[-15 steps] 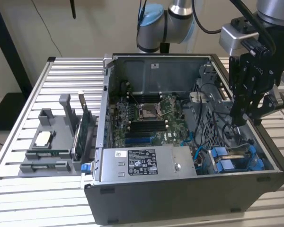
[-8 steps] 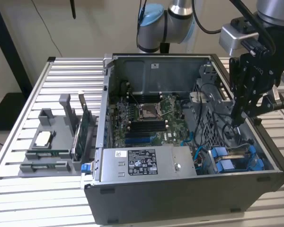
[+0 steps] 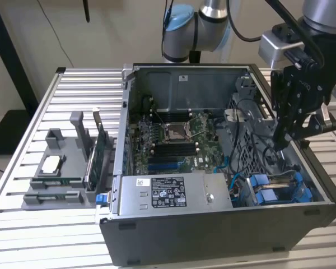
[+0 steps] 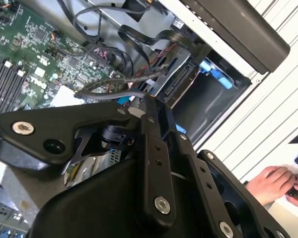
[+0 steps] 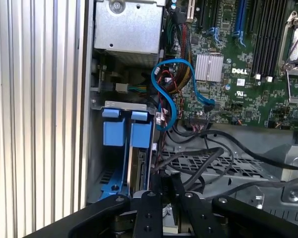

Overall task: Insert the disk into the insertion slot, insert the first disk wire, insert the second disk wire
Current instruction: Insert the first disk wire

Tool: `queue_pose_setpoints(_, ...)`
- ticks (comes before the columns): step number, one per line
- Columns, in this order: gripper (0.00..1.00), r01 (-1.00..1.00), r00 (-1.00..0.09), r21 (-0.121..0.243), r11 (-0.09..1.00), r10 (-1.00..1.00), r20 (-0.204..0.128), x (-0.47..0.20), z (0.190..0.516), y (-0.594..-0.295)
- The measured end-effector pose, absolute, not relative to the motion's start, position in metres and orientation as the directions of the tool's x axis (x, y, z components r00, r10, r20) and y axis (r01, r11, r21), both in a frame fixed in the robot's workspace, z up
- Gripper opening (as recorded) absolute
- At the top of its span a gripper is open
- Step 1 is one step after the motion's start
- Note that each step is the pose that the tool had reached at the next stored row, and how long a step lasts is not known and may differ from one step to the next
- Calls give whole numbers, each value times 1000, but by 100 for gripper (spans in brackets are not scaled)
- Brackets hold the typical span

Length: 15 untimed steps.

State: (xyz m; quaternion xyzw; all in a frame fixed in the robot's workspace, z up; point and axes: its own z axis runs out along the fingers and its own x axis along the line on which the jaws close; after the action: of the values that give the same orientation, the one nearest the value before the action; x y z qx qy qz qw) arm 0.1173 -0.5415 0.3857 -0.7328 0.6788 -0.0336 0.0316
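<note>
Exterior view: the computer case (image 3: 224, 235) lies open on the slatted table (image 3: 73, 89). The hand (image 3: 280, 141) reaches down into it on the exterior view's right. I cannot tell whether it is open, closed or gripping anything. The disk (image 3: 271, 193), in its blue carrier, sits low in the case's near corner on that side, just beside the power supply box (image 3: 179, 190).

Second wrist view: the hand (image 4: 141, 105) is close to a bundle of grey cables (image 4: 107, 91), and the disk (image 4: 216, 74) shows as a patch of blue carrier deep in the bay.

First wrist view: the disk (image 5: 139, 171) stands in the insertion slot (image 5: 96, 148) with its blue handle tabs (image 5: 114, 131) facing out. The hand (image 5: 168, 187) is just beside it. A blue data cable (image 5: 169, 94) loops over the motherboard (image 5: 248, 74), and its plug (image 5: 208, 105) appears to hang free, apart from the disk. I judge the disk to be inserted and both wires not yet connected.
</note>
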Motion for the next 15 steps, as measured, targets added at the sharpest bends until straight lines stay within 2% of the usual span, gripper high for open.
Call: queue_pose_setpoints(15, 19, -993, 76, -90, -76, -997, 6, 117, 382, -544)
